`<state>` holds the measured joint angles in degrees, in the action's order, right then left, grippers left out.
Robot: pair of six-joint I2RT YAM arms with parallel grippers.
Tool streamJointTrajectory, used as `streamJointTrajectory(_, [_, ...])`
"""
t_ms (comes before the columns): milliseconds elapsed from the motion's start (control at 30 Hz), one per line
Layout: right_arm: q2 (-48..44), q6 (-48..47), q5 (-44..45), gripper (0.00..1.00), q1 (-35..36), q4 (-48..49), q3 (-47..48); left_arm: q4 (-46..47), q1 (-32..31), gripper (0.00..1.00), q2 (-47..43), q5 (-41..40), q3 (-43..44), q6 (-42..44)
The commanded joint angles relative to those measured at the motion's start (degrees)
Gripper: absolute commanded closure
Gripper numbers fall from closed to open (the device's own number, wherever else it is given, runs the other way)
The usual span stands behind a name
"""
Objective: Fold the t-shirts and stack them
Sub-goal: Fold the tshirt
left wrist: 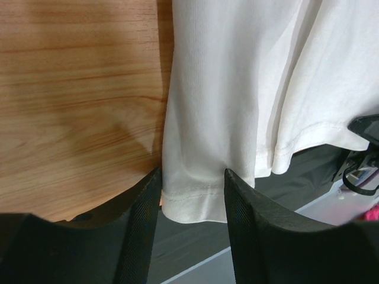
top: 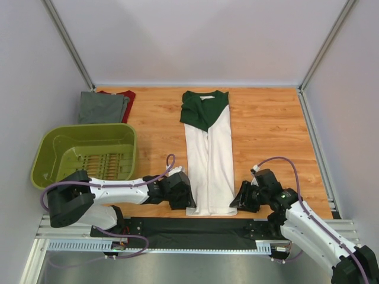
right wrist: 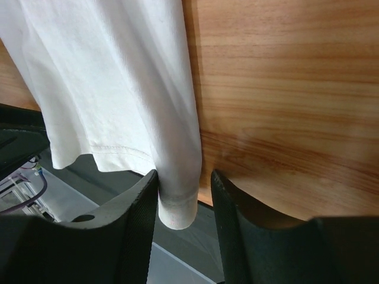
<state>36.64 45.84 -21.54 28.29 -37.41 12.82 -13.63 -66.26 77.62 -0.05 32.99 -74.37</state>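
The white t-shirt (top: 208,160), with its dark green collar, lies at frame centre on the worktop (top: 266,130). It is folded into a narrow lengthwise strip, hem toward the bottom edge. The left jaws are spread astride the lower-left hem corner. The right jaws are spread astride the lower-right hem corner. The grey t-shirt (top: 102,108) lies on the dark red t-shirt (top: 128,97) at upper left, above the olive-green basket (top: 47,148).

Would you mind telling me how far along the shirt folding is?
Done: the grey shirt lies folded on the red shirt at the far left. In hand: the white shirt is folded narrow, and the left gripper and right gripper straddle its near corners, open. Left: fold it across and stack it.
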Motion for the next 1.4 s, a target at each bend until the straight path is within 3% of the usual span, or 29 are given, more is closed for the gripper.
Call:
streamJointTrajectory(0, [-0.1, -2.0, 2.1, 0.57, -0.2, -2.6, 0.9, 1.4, -0.2, 0.46, -0.7, -0.4, -2.6, -3.6])
streamJointTrajectory(67, [0.7, -1.9, 1.9, 0.63, -0.1, -1.7, 0.7, 2.3, -0.2, 0.49, -1.1, -0.5, -4.0, -4.6])
streamJointTrajectory(167, [2.2, -2.1, 1.3, 0.71, -0.1, -0.6, 0.7, 0.7, -0.2, 0.64, -2.1, -1.5, -4.1, -5.3])
streamJointTrajectory(200, [2.6, -2.1, 1.2, 0.74, -0.1, -0.2, 0.8, 0.4, -0.2, 0.74, -2.3, -1.8, -4.2, -5.7])
streamJointTrajectory(267, [3.3, -1.9, 1.0, 0.78, -0.1, 0.4, 1.1, 0.1, -0.2, 0.83, -2.3, -2.0, -4.3, -6.1])
streamJointTrajectory(333, [3.5, -1.5, 0.4, 0.83, -0.1, 1.3, 1.2, -0.2, -0.2, 0.99, -2.3, -2.4, -4.3, -6.5])
streamJointTrajectory(367, [3.5, -1.2, 0.2, 0.92, -0.1, 1.5, 1.3, -0.7, -0.2, 1.00, -2.3, -2.7, -4.1, -6.7])
streamJointTrajectory(433, [3.7, -0.9, -0.2, 1.00, -0.1, 2.0, 1.7, -2.5, -0.2, 1.00, -3.3, -4.0, -3.4, -6.7])
streamJointTrajectory(633, [5.8, -1.4, 1.1, 1.00, -0.2, 1.1, 6.9, -10.5, 0.3, 1.00, -11.0, -11.1, -2.8, -10.8])
streamJointTrajectory(833, [11.3, -2.2, 1.6, 1.00, -0.3, 2.3, 16.1, -13.6, 3.9, 1.00, -15.6, -13.7, 1.4, -8.1])
streamJointTrajectory(1033, [21.9, -6.4, 1.8, 1.00, -2.5, 3.8, 25.6, -15.0, 12.6, 1.00, -12.6, -12.3, 10.2, 0.1])
streamJointTrajectory(1367, [34.9, -10.5, -0.3, 1.00, -12.1, 6.9, 40.9, -15.8, 25.3, 1.00, 2.3, -4.7, 28.3, 11.8])
